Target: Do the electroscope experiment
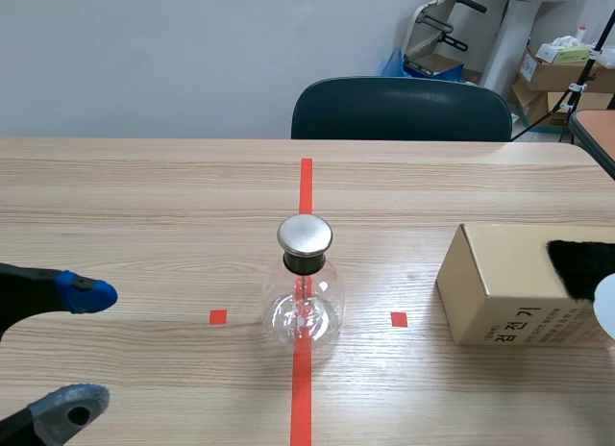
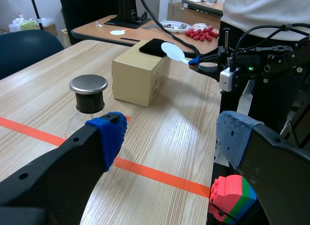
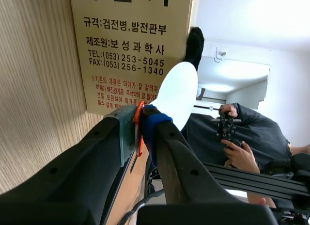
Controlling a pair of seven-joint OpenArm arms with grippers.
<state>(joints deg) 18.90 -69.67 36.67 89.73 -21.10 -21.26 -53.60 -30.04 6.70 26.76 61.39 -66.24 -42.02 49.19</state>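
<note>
Wooden table (image 1: 144, 196): glass electroscope flask (image 1: 304, 307) on centre tape line (image 1: 306, 182); cardboard box (image 1: 500, 292) well right of it.

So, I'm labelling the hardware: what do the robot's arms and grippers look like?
The left gripper has thick black fingers with dotted pads, one blue, one grey; the right gripper matches. The black right arm carries cables, a white module and a green light.

cardboard box (image 3: 131, 50) label | 검전기 | 규격: 검전병, 발전판부 | 제조원: 보성과학사
</note>
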